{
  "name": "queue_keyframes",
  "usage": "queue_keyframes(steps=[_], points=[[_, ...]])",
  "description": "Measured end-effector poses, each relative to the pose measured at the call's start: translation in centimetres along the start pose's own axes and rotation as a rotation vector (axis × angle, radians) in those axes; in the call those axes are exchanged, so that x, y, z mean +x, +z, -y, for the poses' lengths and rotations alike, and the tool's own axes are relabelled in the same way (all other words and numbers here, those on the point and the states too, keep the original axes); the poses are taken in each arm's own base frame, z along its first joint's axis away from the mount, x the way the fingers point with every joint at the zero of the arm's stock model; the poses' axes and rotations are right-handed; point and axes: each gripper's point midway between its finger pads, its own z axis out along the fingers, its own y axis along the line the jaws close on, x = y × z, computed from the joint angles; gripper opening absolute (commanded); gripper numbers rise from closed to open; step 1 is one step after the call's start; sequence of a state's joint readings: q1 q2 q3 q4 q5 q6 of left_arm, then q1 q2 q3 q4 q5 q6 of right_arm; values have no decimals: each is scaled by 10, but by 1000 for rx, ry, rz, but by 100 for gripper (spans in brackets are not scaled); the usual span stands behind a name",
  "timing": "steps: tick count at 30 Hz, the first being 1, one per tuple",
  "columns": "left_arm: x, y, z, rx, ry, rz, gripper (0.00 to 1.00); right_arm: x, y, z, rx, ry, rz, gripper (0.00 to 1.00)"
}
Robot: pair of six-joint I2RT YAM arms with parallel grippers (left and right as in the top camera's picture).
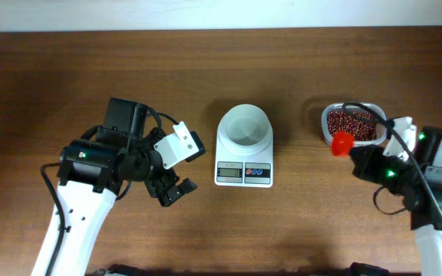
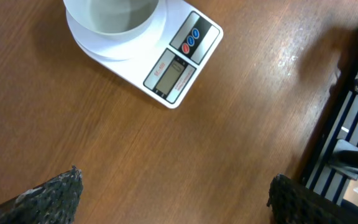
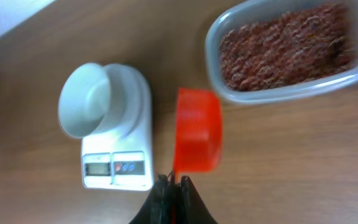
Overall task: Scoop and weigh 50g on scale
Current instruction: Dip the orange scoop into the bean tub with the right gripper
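Overhead, what sits before you?

— Your smooth white plastic scale (image 1: 244,157) stands mid-table (image 1: 67,77) on brown wood grain, its round bowl (image 1: 244,126) at the far side. Well to its right, a clear round-cornered tub (image 1: 324,123) holds the 50g (image 1: 351,123), tiny red-brown beans in a grainy heap. Your left gripper (image 1: 194,165) hangs left of the scale, fingers wide apart and holding nothing.

— What do your wrists add?

— Right wrist: your right gripper (image 3: 174,186) is pinched together on the thin handle of a glossy red scoop (image 3: 196,137), between scale and tub. The left wrist view gives you the grey display (image 2: 174,70), the red and blue buttons (image 2: 191,41) and rough black pads (image 2: 55,193) up close
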State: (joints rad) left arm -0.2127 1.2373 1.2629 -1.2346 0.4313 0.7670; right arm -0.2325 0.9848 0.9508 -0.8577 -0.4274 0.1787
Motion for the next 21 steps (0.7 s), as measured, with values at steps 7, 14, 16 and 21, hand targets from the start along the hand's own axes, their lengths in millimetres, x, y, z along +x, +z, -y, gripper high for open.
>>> queue_keyframes(steps=[7, 14, 16, 21], points=[[0, 0, 0, 0, 0, 0, 99, -39, 8, 39, 237, -75, 7, 4], [0, 0, 0, -1, 0, 0, 99, -40, 89, 83, 287, -51, -125, 4], [0, 0, 0, 0, 0, 0, 99, -32, 107, 88, 268, -35, -171, 4], [0, 0, 0, 0, 0, 0, 99, -24, 131, 77, 141, -11, -212, 4]])
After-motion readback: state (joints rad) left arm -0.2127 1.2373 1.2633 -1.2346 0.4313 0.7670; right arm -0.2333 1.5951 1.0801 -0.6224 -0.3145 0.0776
